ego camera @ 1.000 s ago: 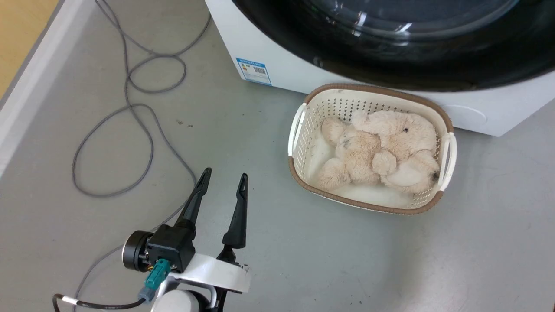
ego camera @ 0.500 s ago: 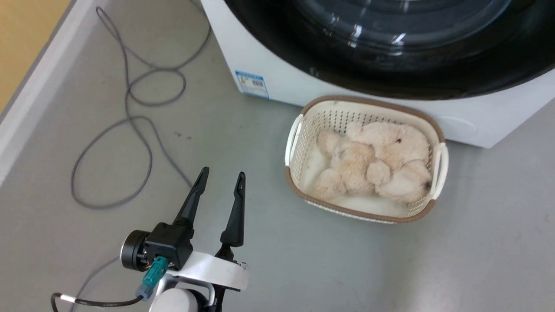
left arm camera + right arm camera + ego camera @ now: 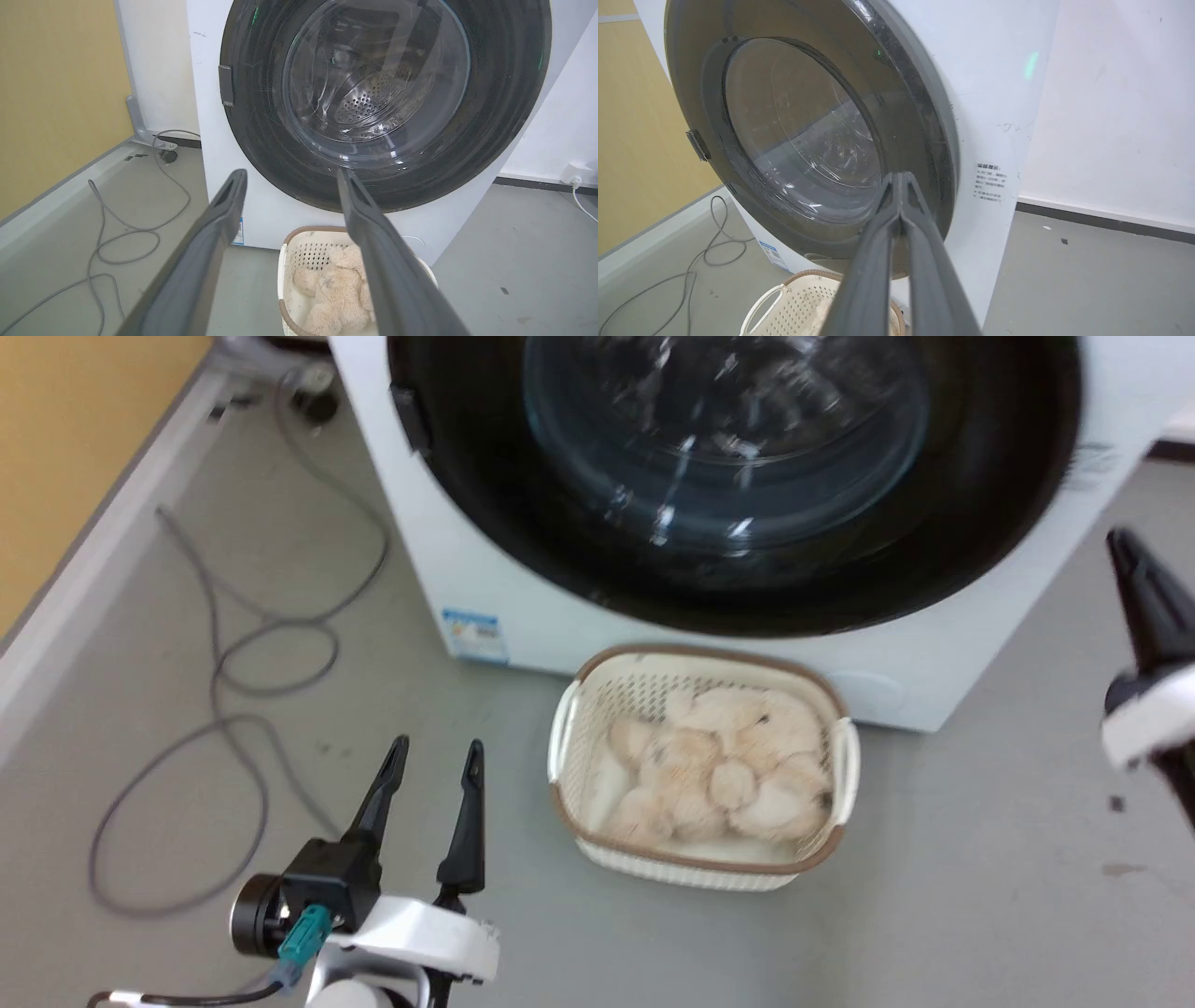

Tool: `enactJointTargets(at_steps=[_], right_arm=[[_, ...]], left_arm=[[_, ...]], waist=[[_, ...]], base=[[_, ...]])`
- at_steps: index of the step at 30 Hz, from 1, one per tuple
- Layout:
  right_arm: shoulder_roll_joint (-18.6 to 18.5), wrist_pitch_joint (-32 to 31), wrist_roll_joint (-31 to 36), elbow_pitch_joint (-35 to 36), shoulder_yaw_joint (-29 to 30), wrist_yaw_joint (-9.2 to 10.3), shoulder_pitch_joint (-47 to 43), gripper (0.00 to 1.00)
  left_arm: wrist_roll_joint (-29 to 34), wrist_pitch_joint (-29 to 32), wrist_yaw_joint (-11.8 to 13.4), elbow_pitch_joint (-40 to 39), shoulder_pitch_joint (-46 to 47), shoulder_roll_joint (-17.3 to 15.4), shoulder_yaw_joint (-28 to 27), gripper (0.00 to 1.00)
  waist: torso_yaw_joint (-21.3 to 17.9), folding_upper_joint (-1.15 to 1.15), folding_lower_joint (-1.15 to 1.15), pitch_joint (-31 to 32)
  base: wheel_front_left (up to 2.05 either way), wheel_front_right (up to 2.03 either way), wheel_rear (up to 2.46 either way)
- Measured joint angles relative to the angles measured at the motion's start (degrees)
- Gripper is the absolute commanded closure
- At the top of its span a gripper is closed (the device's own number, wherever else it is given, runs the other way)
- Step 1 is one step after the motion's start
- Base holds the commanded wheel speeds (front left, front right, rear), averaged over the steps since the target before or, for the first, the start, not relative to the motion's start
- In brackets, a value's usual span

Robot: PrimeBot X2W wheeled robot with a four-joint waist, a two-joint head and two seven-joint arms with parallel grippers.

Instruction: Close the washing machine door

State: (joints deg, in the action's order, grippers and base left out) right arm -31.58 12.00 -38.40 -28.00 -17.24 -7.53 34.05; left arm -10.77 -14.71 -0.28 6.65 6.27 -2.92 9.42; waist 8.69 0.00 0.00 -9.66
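Washing machine door (image 3: 733,467) sat flush in the white machine (image 3: 411,560) at the head view's top, behind a basket (image 3: 700,875); left gripper (image 3: 439,744) hovered lower left, right gripper (image 3: 1123,549) at the right edge. Left wrist view: fingers (image 3: 205,252) spread wide, empty, facing the door. Right wrist view: fingertips (image 3: 888,210) pressed together on nothing, the door's rim behind
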Motion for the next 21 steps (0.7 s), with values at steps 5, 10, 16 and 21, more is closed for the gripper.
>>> enactJointTargets(at_steps=[5,10,16,21], right_arm=[[2.52,1.62,5.21,5.16,4.88,0.00,-8.72,1.00],[8.78,2.22,13.23,12.43,12.52,0.00,-18.89,1.00],[17.62,1.26,21.12,21.27,19.63,0.00,-30.27,1.00],[22.84,-0.79,24.68,26.46,22.63,0.00,-36.01,1.00]], left_arm=[[-0.03,0.00,-0.33,0.88,-1.70,-0.19,-1.54,0.00],[-0.52,0.00,-0.41,1.54,-3.06,-0.38,-2.60,0.00],[-0.53,0.01,-0.43,2.12,-4.16,-0.48,-2.80,0.00],[-0.52,0.00,-0.42,2.49,-4.97,-0.49,-2.40,0.00]], waist=[[-2.80,0.00,0.00,3.49],[-5.30,0.00,0.00,6.35],[-6.93,0.00,0.00,8.73],[-7.16,0.00,-0.01,9.62]], base=[[0.00,0.00,0.00],[0.00,0.00,0.00],[0.00,0.00,0.00],[0.00,0.00,0.00]])
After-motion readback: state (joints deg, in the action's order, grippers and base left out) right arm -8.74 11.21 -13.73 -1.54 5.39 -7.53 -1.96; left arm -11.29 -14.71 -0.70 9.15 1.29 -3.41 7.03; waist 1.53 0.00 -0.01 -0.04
